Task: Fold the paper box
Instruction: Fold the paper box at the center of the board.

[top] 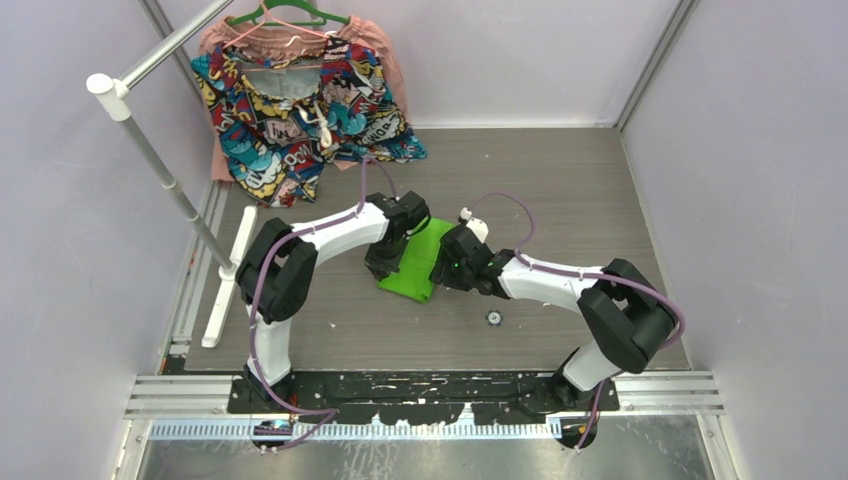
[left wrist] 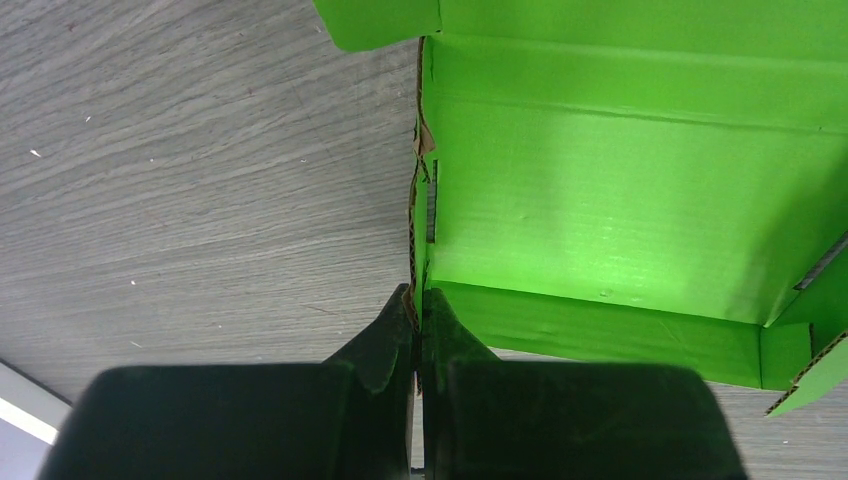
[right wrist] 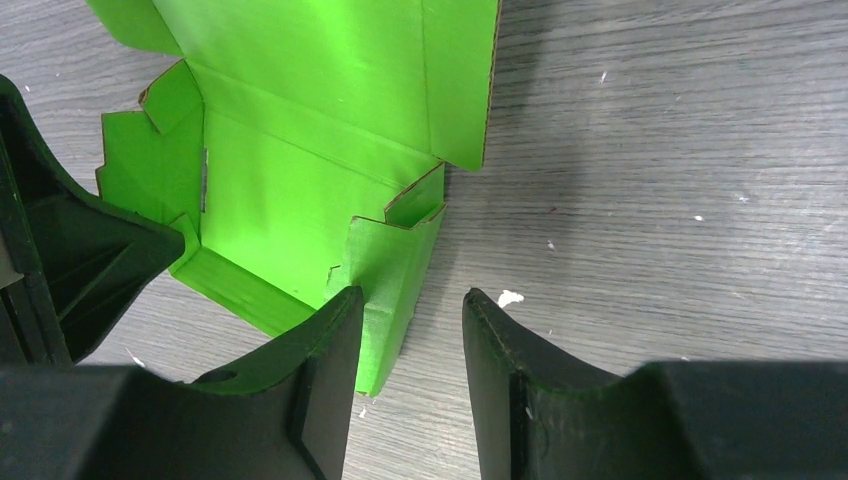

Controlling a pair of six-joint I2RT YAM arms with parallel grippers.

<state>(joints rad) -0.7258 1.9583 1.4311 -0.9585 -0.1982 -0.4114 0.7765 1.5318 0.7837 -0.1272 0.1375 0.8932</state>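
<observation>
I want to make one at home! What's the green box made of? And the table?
The paper box looks like thin cardboard: matte bright-green faces, creased folds, and a brown core showing at the cut edges. The table looks like grey wood-grain board, maybe laminate; streaky grain lines and small pale specks show.

Arms [top: 330, 232] bent inward (elbows out), left end effector [left wrist: 418, 312] pinched closed, right end effector [right wrist: 412, 305] parted.
</observation>
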